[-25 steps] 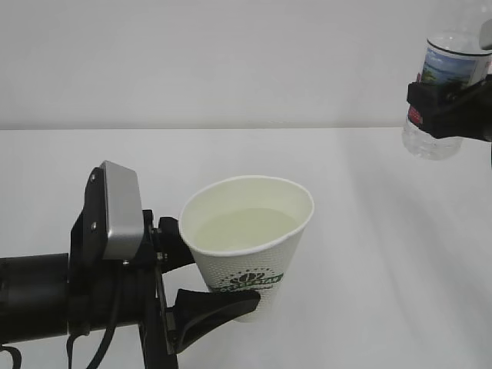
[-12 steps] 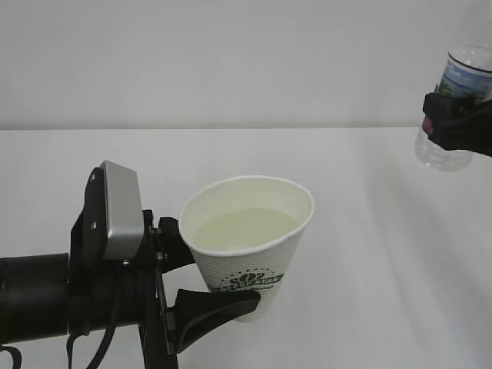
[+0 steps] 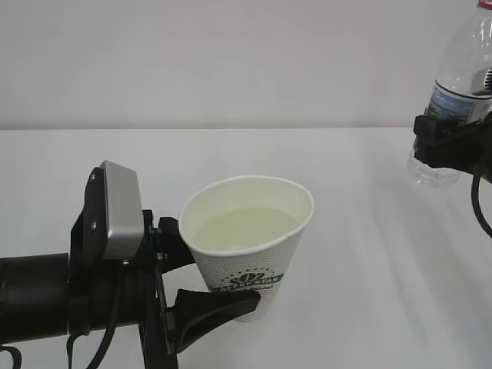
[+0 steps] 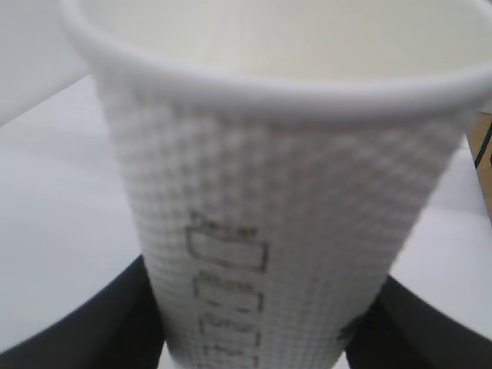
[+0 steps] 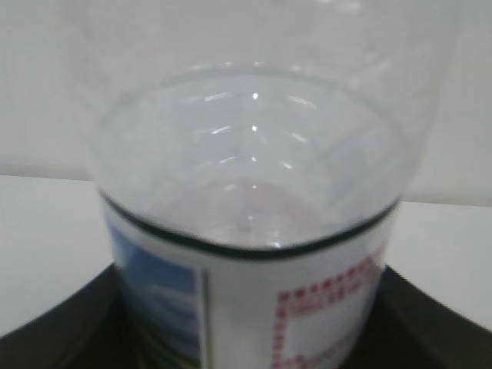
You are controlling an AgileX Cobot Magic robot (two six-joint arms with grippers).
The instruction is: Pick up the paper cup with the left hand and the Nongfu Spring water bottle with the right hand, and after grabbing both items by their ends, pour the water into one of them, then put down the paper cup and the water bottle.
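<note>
White table (image 3: 361,254); cup's (image 4: 269,231) printed boxes wrist-only.

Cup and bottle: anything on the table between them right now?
Nothing. In the exterior view only bare white table lies between the cup and the bottle.

Your left black robot gripper with the silver-grey side plate (image 3: 201,290) reaches in level from the left edge, its jaws clamped on the low part of the white paper cup (image 3: 247,237). Your right black gripper (image 3: 450,142), raised at the right edge, grips the clear plastic bottle (image 3: 459,84) around the label.
</note>
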